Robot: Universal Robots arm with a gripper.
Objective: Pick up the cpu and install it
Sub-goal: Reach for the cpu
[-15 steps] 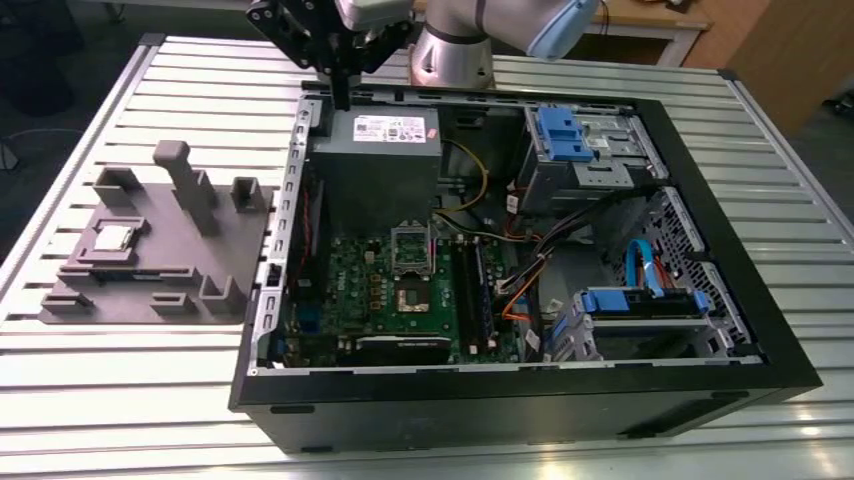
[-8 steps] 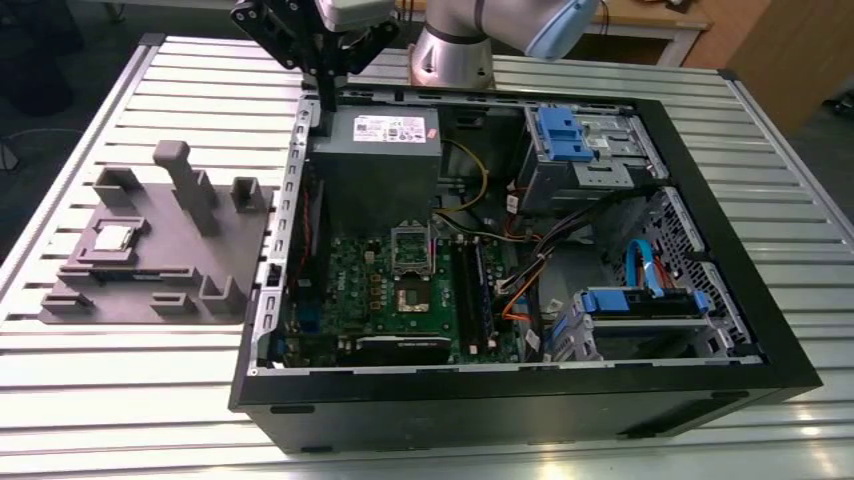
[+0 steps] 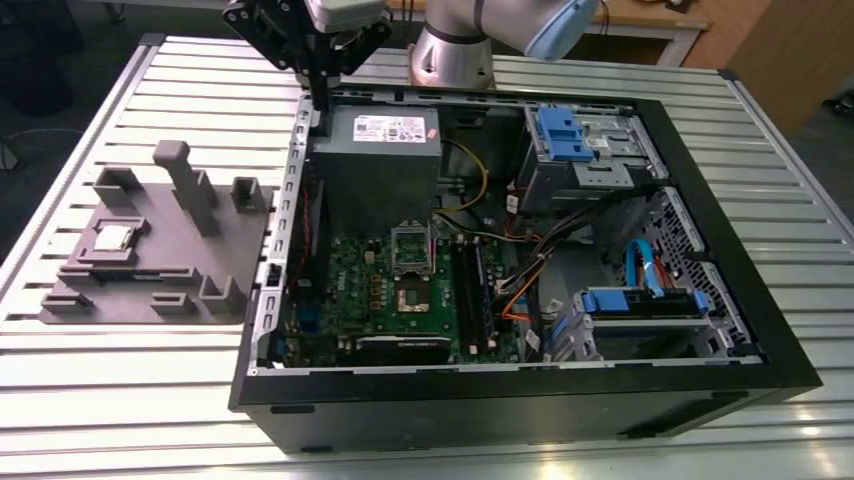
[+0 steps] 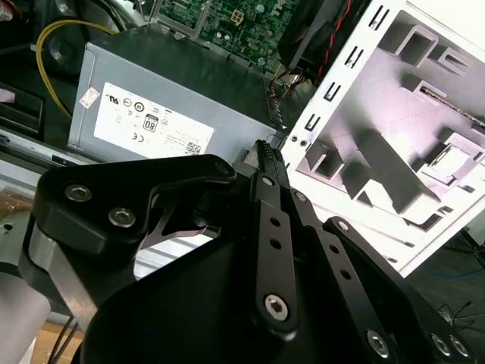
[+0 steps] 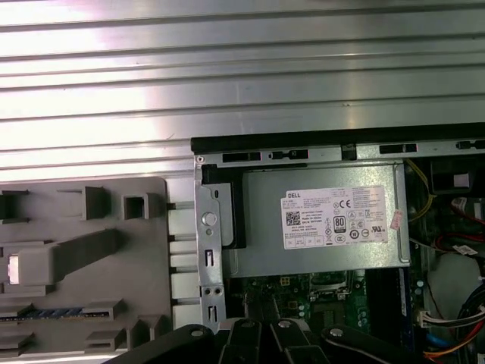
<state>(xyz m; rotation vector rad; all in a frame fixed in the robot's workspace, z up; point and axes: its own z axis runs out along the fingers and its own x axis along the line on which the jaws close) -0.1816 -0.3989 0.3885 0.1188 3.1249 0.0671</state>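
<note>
The pincer point(image 3: 322, 106) hangs above the back edge of the open computer case point(image 3: 534, 410), close to the corner where the grey box with the white label point(image 3: 378, 150) sits. In the second wrist view its two fingers point(image 4: 263, 189) are pressed together at the tip, and nothing is between them. Below the box, inside the case, lies the green board point(image 3: 387, 280) with its dark square socket point(image 3: 414, 297), which looks open and without a chip. The cpu point(image 3: 114, 237) is not in the case. It lies flat in a raised seat of the grey holder point(image 3: 160, 285), on the metal table point(image 3: 80, 120) at the exterior view's left of the case, well apart from the pincer. The chip is probably very light and stiff, but also thin and delicate, and its metal top looks smooth, so it may slip. It seems best to take it by two opposite edges, where the seat leaves room, and to keep it level. The underside is likely the fragile part and should not be pressed or scraped.
</note>
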